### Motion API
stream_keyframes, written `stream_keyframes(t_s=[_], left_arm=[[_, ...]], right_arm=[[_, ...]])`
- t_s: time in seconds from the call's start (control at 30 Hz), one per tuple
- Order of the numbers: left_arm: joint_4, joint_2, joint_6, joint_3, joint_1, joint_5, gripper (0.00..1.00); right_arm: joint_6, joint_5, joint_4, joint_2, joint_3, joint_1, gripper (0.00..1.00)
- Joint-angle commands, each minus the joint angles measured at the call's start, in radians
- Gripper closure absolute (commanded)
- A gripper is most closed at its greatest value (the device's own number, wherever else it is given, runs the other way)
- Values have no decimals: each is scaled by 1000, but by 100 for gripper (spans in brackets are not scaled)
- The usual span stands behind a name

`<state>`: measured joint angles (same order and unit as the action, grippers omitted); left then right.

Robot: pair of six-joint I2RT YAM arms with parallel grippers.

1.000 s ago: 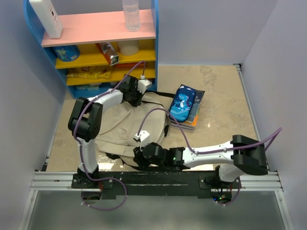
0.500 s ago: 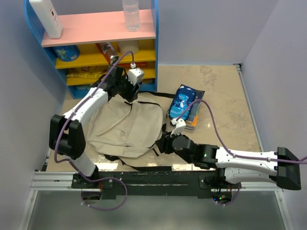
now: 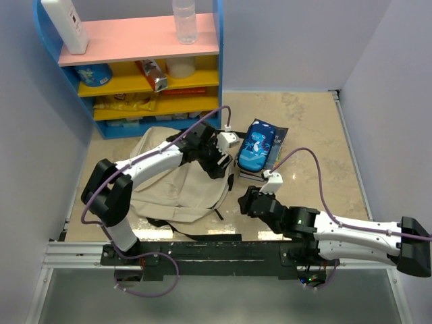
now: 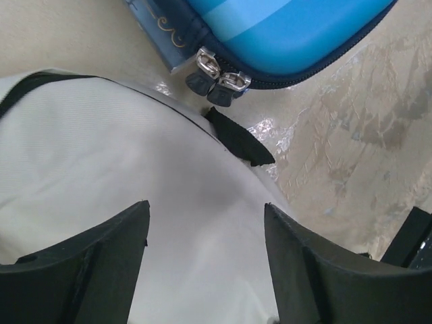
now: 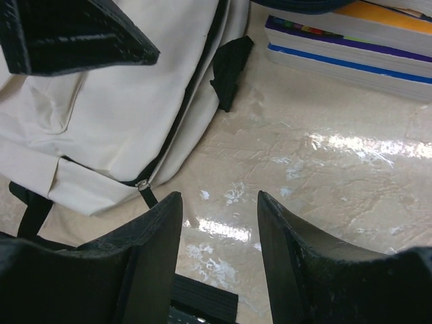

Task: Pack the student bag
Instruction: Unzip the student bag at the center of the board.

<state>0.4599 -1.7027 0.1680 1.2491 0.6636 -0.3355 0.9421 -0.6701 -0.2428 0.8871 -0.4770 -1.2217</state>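
Both stand open and empty: we hold the left gripper over the student bag, which lies at nine o'clock on the table, and the right gripper by its four o'clock corner, probably seeking the zip pull.

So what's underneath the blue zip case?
A stack of books, edges sticking out past the blue zip case. Their covers are mostly hidden by it.

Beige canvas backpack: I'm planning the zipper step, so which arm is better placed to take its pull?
Right, probably. The small metal zipper pull on the beige canvas backpack lies just beside the open right gripper. The open left gripper hangs over plain fabric by the blue pencil case.
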Motion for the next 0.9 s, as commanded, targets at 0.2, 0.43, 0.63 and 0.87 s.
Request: stream_keyframes(t_s=[0.2, 0.43, 0.63, 0.87], left_arm=[[-148, -14, -124, -65, 88, 148, 0], [-205, -37, -101, -125, 154, 289, 0], [-222, -28, -52, -139, 157, 325, 32], [-184, 95, -25, -158, 157, 329, 87]], right_arm=[[63, -45, -24, -19, 37, 1, 49], [32, -46, 13, 13, 17, 1, 50], [35, -43, 16, 12, 12, 1, 51], [26, -36, 53, 36, 15, -1, 52]])
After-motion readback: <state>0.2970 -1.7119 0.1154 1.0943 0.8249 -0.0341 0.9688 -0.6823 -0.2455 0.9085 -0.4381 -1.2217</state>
